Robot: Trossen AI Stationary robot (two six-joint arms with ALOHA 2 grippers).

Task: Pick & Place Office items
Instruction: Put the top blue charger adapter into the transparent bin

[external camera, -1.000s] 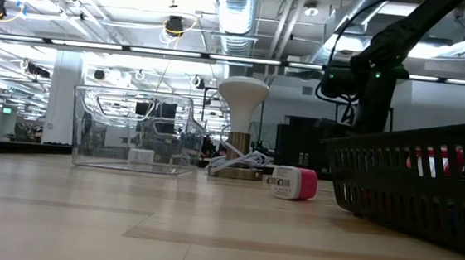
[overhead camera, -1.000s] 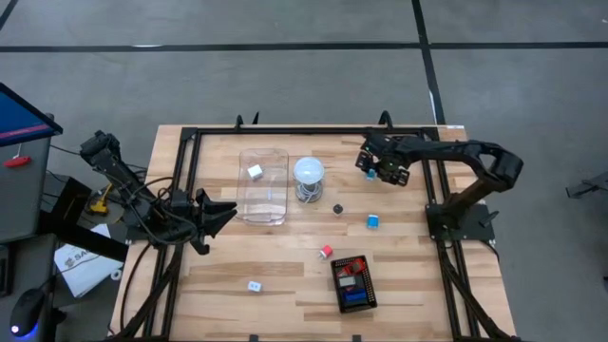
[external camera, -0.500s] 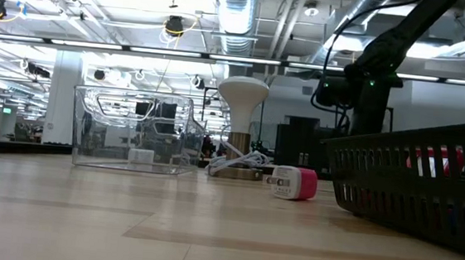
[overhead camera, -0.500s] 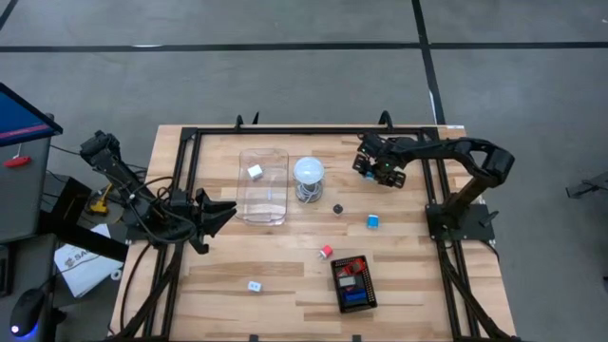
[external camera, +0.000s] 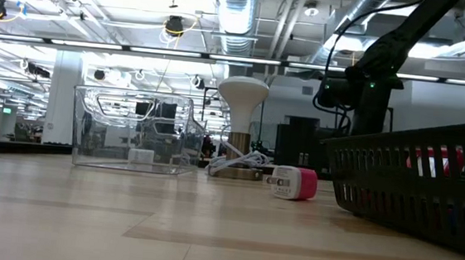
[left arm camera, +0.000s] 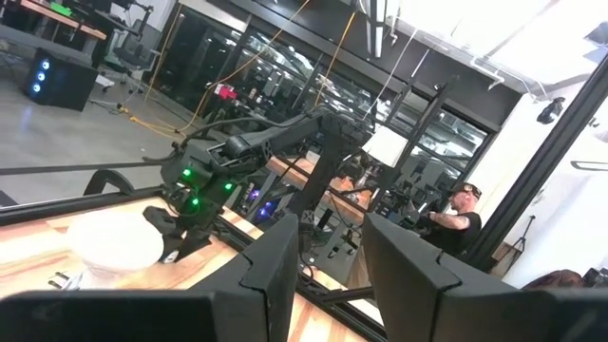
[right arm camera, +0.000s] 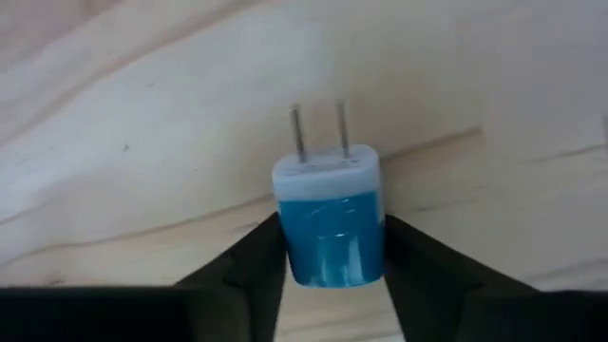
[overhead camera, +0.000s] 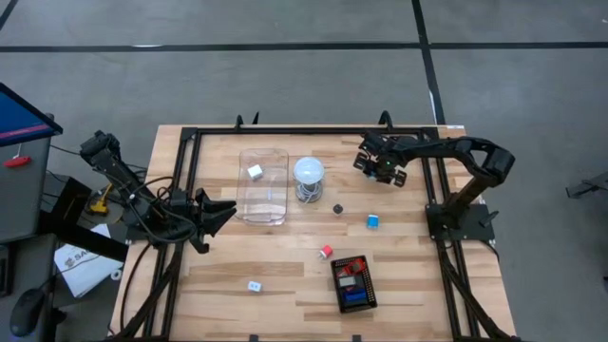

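Right gripper: the right gripper (right arm camera: 328, 255) is being held low over the far right part of the table (overhead camera: 285, 266), and a blue plug block (right arm camera: 330, 223) is being pinched between its two fingers (right arm camera: 249, 261). The two metal pins are being pointed away from the wrist.

Left gripper: the left gripper (overhead camera: 220, 211) is being kept at the left side of the table, just beside the clear box (overhead camera: 263, 186). Its fingers (left arm camera: 271, 271) are being held apart, with nothing between them.

Other office items: a second blue block (overhead camera: 373, 220) and a small dark piece (overhead camera: 337, 208) are being left on the wood near the middle. A pink block (overhead camera: 326, 252) is being left just beside the black tray (overhead camera: 367, 297). A white block (overhead camera: 255, 172) is being kept inside the clear box. A small white piece (overhead camera: 254, 285) is being left alone near the front edge. Red and blue pieces are being kept in the tray already.

Other things: a white lamp (overhead camera: 308, 177) with a cord is being left standing between the box and the right gripper.

Step in hand: the blue plug block is just being gripped at the table top, probably to be carried to a holder, likely the clear box.

How it is done well: the pinch should be kept firm on the flat sides, so the block is not being tipped. The block should be carried high over the lamp and the loose pieces. It should be lowered right over the holder before the fingers are being spread.
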